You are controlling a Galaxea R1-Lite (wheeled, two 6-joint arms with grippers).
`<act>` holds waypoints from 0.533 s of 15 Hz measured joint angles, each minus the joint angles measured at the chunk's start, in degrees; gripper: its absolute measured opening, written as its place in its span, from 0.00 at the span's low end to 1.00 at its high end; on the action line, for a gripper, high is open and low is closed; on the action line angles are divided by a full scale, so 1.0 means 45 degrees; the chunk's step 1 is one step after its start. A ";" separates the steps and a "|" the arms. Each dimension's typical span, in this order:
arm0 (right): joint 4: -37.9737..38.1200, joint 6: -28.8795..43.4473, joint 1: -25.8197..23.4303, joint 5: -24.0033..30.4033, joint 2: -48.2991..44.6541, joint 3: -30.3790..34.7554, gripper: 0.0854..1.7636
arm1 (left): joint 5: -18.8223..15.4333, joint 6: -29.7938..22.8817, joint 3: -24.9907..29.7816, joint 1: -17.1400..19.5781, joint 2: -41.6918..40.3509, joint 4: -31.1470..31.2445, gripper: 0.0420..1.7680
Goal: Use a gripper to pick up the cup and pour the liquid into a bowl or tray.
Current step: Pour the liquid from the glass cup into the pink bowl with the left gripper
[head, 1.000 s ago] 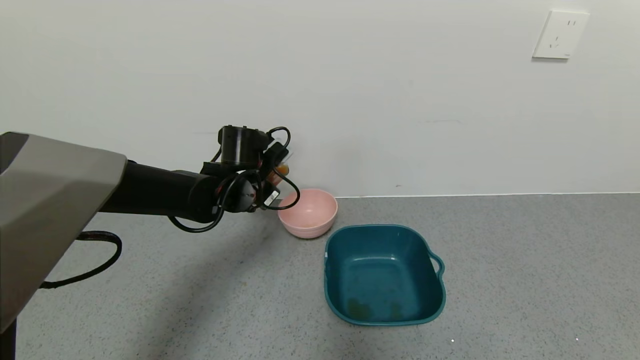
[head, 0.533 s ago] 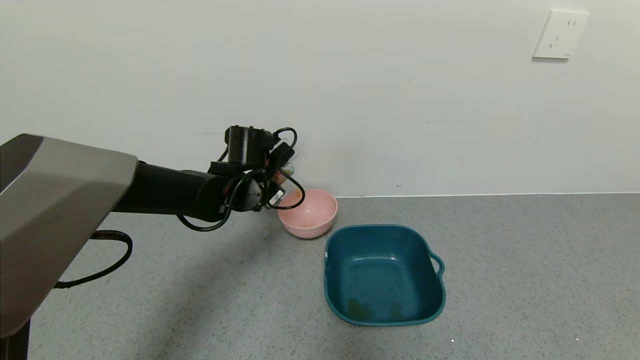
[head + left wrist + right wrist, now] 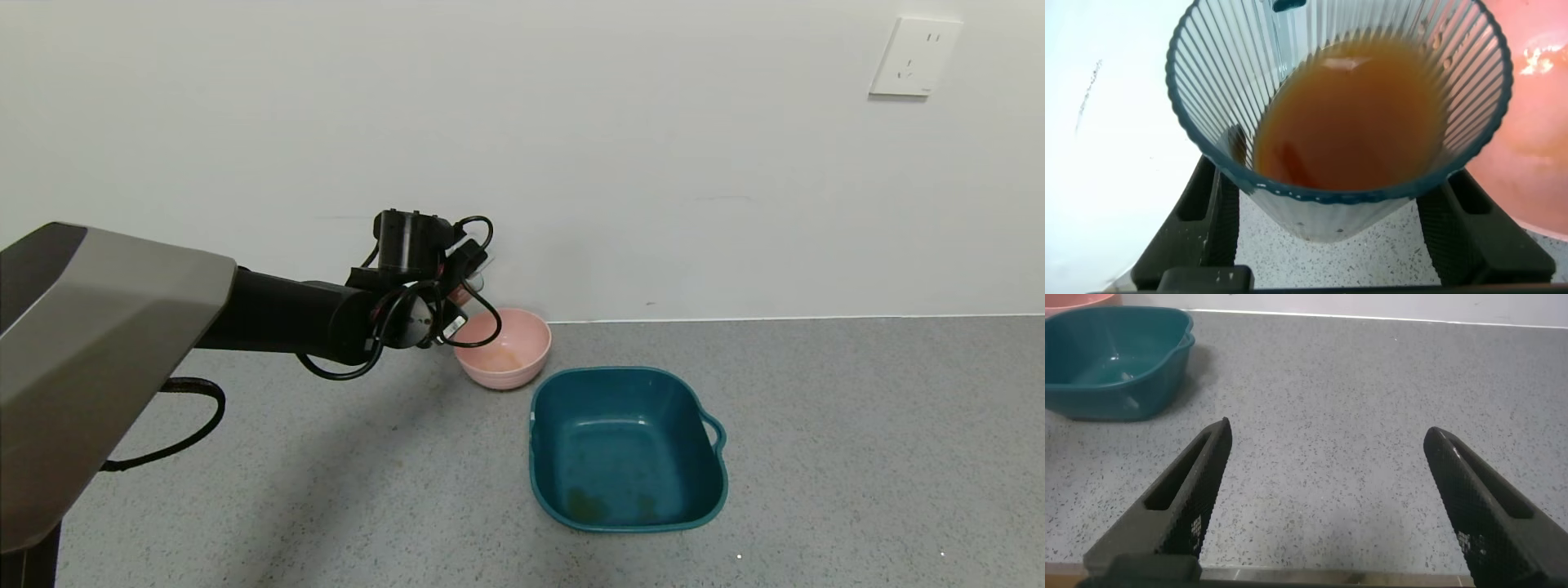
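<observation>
My left gripper (image 3: 467, 276) is shut on the translucent blue-grey ribbed cup (image 3: 473, 282) and holds it tilted above the near-left rim of the pale pink bowl (image 3: 522, 371). In the left wrist view the cup (image 3: 1233, 82) sits between both black fingers (image 3: 1200, 220) and still holds reddish-brown liquid (image 3: 1351, 114). The pink bowl (image 3: 1543, 147) lies just beyond the cup's lip. A thin brownish pool (image 3: 500, 359) shows at the bowl's bottom. My right gripper (image 3: 1327, 433) is open and empty, low over the grey floor, outside the head view.
A square teal tub (image 3: 629, 371) with a handle stands right of and nearer than the pink bowl; it also shows in the right wrist view (image 3: 1110, 359). The white wall is close behind the bowl, with a socket (image 3: 914, 57) high on the right.
My left arm has moved only slightly right with the cup. A brownish pool has appeared at the bottom of the pink bowl.
</observation>
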 joint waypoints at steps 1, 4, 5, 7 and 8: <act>0.0000 0.0000 0.0000 0.0000 0.0000 0.0000 0.97 | 0.0106 0.0111 0.0000 -0.0019 0.0024 0.0000 0.70; 0.0000 -0.0005 0.0000 0.0000 0.0000 0.0000 0.97 | 0.0385 0.0563 0.0000 -0.0108 0.0098 0.0024 0.70; 0.0000 -0.0005 0.0000 0.0000 0.0000 0.0000 0.97 | 0.0520 0.0696 0.0000 -0.0152 0.0106 0.0173 0.70; 0.0000 0.0000 0.0000 0.0000 0.0000 0.0000 0.97 | 0.0685 0.0748 -0.0065 -0.0249 0.0116 0.0661 0.70; 0.0000 0.0000 0.0000 0.0000 0.0000 0.0000 0.97 | 0.0748 0.0791 -0.0165 -0.0317 0.0116 0.0734 0.70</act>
